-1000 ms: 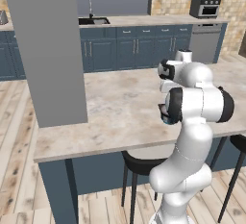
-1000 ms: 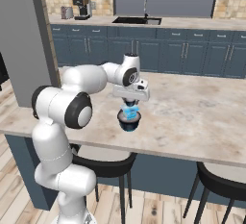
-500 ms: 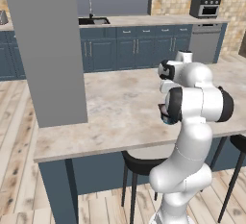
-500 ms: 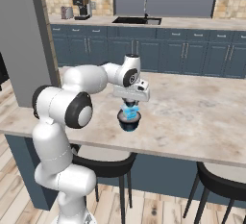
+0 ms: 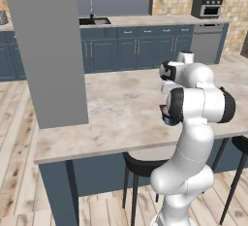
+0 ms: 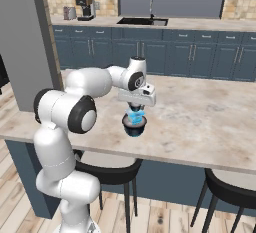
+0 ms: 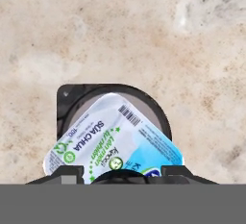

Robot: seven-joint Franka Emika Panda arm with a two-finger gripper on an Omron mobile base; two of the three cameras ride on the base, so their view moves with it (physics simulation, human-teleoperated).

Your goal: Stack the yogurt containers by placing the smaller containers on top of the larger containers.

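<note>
A light-blue boxy yogurt container (image 7: pixel 113 143) with a printed lid, one of the smaller containers, sits between my fingertips (image 7: pixel 65 174). It is directly over the larger container, a wide dark bowl-shaped cup (image 7: pixel 67 104) with a pale top. From the right base view, my gripper (image 6: pixel 135 110) points straight down, shut on the blue container (image 6: pixel 135 113). That container rests on or just above the dark cup (image 6: pixel 134 126), which stands on the island counter (image 6: pixel 200 122) near its front edge. In the left base view my arm hides most of the cup (image 5: pixel 166 119).
A tall grey column (image 5: pixel 48 50) stands on the left part of the counter (image 5: pixel 121 108). Black stools (image 6: pixel 107 169) are tucked under the counter's front edge. Behind are blue cabinets and a sink (image 6: pixel 142 21).
</note>
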